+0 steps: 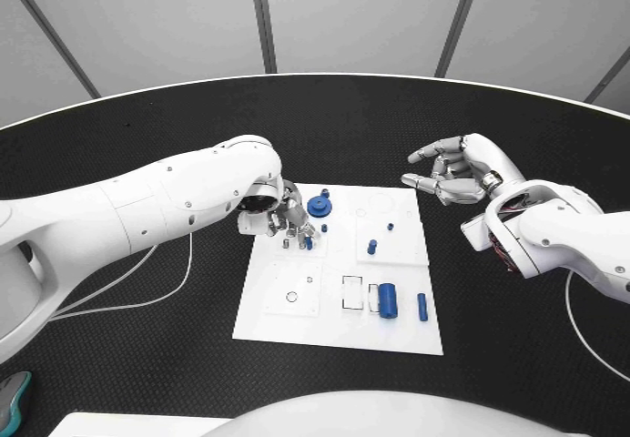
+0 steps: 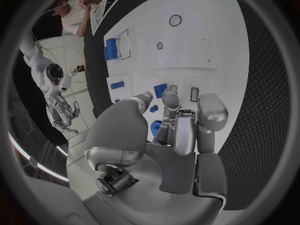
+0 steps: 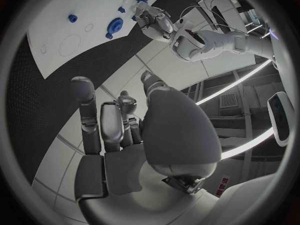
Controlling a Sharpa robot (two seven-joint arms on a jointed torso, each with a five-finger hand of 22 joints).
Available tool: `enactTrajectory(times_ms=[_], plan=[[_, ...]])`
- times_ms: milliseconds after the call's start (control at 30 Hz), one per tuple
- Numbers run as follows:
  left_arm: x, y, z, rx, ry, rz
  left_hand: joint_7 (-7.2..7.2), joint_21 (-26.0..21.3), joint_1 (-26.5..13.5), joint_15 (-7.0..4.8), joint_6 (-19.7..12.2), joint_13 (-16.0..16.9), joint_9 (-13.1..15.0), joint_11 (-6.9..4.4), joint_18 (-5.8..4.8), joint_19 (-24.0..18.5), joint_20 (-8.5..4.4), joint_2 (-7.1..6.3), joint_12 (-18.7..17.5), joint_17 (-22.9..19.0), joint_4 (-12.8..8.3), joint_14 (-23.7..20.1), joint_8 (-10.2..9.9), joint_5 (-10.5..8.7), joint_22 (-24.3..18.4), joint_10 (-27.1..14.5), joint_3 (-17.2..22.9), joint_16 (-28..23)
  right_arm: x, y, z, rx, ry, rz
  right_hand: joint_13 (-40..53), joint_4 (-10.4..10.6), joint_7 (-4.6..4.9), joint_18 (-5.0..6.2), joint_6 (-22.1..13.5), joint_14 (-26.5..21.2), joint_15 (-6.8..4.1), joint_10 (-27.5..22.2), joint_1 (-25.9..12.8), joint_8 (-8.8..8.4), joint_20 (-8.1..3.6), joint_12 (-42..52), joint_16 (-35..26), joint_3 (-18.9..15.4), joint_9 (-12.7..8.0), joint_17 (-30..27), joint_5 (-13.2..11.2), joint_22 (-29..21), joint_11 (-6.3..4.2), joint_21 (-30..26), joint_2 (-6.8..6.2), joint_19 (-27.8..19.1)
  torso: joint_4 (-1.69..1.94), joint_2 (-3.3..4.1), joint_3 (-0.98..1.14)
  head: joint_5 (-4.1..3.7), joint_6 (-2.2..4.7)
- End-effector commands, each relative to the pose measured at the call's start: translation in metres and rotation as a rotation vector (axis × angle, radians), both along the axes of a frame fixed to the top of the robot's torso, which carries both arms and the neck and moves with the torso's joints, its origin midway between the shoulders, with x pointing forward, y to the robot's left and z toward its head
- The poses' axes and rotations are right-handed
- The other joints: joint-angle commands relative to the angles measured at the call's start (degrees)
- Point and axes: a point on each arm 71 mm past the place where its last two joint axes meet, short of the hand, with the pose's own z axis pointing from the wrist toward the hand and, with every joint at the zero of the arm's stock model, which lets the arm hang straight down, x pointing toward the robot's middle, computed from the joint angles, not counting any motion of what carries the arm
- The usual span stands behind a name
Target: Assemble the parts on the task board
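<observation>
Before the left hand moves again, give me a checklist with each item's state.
1. Left hand over the task board: ok.
2. Its fingers on a small blue part: cannot tell if gripped.
3. Right hand off the board, holding nothing: ok.
4. Large blue cylinder lying flat on the board, away from both hands: ok.
5. Round blue part beside the left hand, close enough to be knocked: not ok.

The left hand [image 1: 291, 221] crowds the task board's [image 1: 269, 320] far left corner, close beside the round blue part [image 1: 320, 206]. Small blue pegs [image 1: 371, 246] stand mid-board; a large blue cylinder [image 1: 388, 299] and a thin rod [image 1: 421, 307] lie nearer. The right hand [image 1: 454, 171] hovers over the bare black counter [image 1: 145, 364], off the board.
</observation>
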Motion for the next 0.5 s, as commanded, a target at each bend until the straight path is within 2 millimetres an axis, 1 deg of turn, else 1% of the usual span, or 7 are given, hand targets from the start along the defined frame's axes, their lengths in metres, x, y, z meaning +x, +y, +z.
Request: enactTrajectory(times_ms=[33, 233, 500], plan=[[0.0001, 0.0004, -0.0001, 0.005, 0.001, 0.004, -0.1, 0.42, 0.76, -0.43, -0.52, -0.08, 0.1, 0.03, -0.81, 0.14, 0.02, 0.14, 0.4, 4.61, 0.0, 3.58, 0.32, -0.16, 0.12, -0.4, 0.79, 0.37, 0.0002, 0.0003, -0.0001, 0.0, 0.001, 0.001, 0.0, 0.32, -0.05, 0.8, 0.2, -0.03, -0.37, 0.08, 0.39, 0.2, 0.05, -0.29, -0.29, -0.1, -0.07, 0.01, 0.31, -0.05, -0.08, -0.31, -0.06, 0.52, 0.02, 0.0, 0.0, -0.03, -0.05], [0.0, -0.0003, -0.0002, 0.003, 0.004, 0.002, -0.09, 0.43, 0.84, -0.43, -0.54, -0.18, 0.1, 0.03, -0.81, 0.14, 0.02, 0.16, 0.35, 4.71, 0.0, 3.6, 0.32, -0.16, 0.14, -0.47, 0.92, 0.4, 0.0005, 0.0008, -0.0004, -0.001, 0.003, 0.002, 0.0, 0.32, -0.05, 0.8, 0.2, -0.03, -0.37, 0.08, 0.39, 0.2, 0.05, -0.29, -0.29, -0.1, -0.07, 0.01, 0.31, -0.05, -0.08, -0.31, -0.06, 0.52, 0.04, 0.01, -0.04, -0.1, -0.19], [-0.0005, -0.001, -0.0004, 0.003, 0.008, -0.003, -0.09, 0.47, 0.98, -0.43, -0.59, -0.18, 0.11, 0.03, -0.83, 0.15, 0.02, 0.13, 0.38, 4.74, -0.03, 3.61, 0.31, -0.16, 0.21, -0.5, 1.12, 0.42, 0.0007, 0.0013, -0.0007, -0.001, 0.005, 0.004, 0.12, 0.37, -0.07, 0.77, 0.24, 0.01, -0.38, 0.22, 0.36, 0.24, 0.04, -0.15, -0.28, -0.11, -0.07, 0.11, 0.39, 0.02, -0.1, -0.25, 0.03, 0.63, 0.03, 0.0, -0.04, -0.14, -0.32]])
